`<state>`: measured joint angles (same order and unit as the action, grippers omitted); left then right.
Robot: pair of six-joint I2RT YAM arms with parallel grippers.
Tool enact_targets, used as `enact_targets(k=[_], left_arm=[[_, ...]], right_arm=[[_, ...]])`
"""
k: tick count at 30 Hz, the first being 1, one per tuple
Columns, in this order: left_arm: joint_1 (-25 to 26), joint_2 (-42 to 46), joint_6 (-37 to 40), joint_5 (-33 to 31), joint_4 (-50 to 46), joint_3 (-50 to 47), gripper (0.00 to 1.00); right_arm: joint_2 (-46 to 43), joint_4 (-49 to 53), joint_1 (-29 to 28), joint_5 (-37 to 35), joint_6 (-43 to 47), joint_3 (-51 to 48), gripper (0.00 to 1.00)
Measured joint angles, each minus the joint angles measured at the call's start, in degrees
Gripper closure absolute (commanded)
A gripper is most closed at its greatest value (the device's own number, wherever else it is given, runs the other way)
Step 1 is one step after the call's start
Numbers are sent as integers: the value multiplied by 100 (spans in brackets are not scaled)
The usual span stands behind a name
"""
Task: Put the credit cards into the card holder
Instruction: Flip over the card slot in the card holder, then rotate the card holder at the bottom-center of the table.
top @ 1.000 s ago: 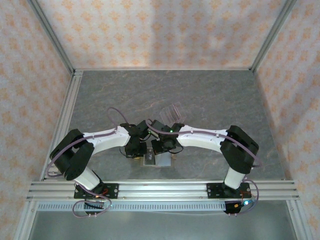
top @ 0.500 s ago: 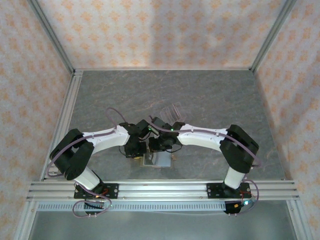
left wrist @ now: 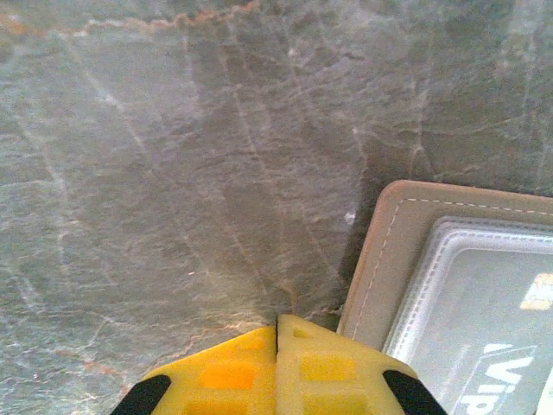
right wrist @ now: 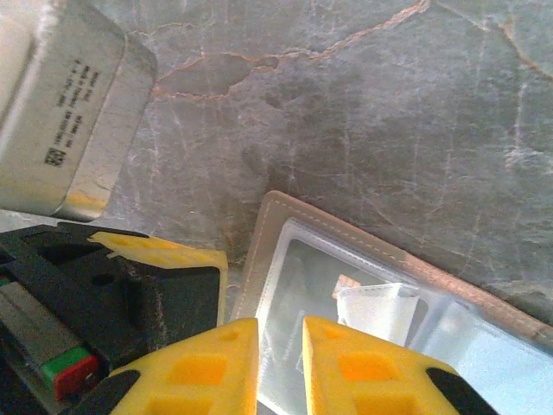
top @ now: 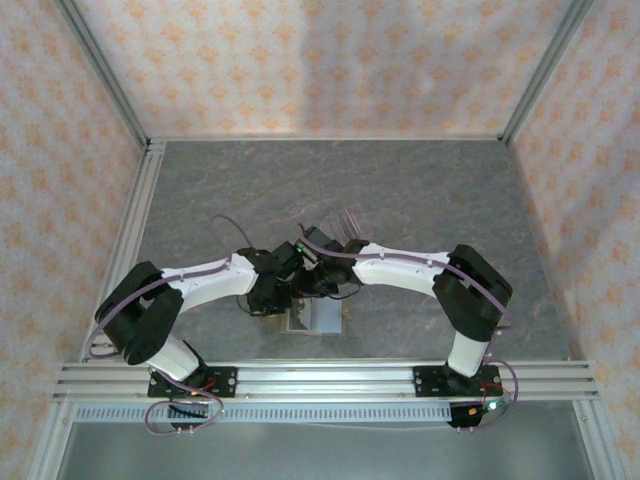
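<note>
Two grippers are moving over the open card holder, which is laid flat at lower centre of the top view. In the left wrist view the left gripper is shut tight, nothing seen between its pads, just beside the holder's tan stitched edge at lower right. The right gripper is cracked open a sliver, nothing gripped, above the clear pocket. A printed card is seen behind the plastic window. Probably best if the holder's edge is pinned while the card is nudged fully in, so nothing gets dragged across the table.
</note>
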<state>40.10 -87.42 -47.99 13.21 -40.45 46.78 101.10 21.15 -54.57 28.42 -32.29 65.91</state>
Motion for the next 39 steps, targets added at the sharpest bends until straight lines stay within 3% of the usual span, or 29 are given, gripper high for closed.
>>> enact_targets(k=[12,17,27,33,39], left_arm=[[-684,793,2,155,-50,-118,92],[-911,990,50,164,-114,-59,84],[-743,1010,369,374,-131,85,67],[-376,682,457,439,-107,210,63],[-181,240,455,444,9,413,61]], right_arm=[[0,-321,0,146,-50,286,78],[-52,-293,0,142,-50,295,80],[-1143,-138,-2,-74,-173,-1141,86],[-1751,120,-173,-210,-310,-1915,85],[-1641,162,-649,-203,-306,-1934,83]])
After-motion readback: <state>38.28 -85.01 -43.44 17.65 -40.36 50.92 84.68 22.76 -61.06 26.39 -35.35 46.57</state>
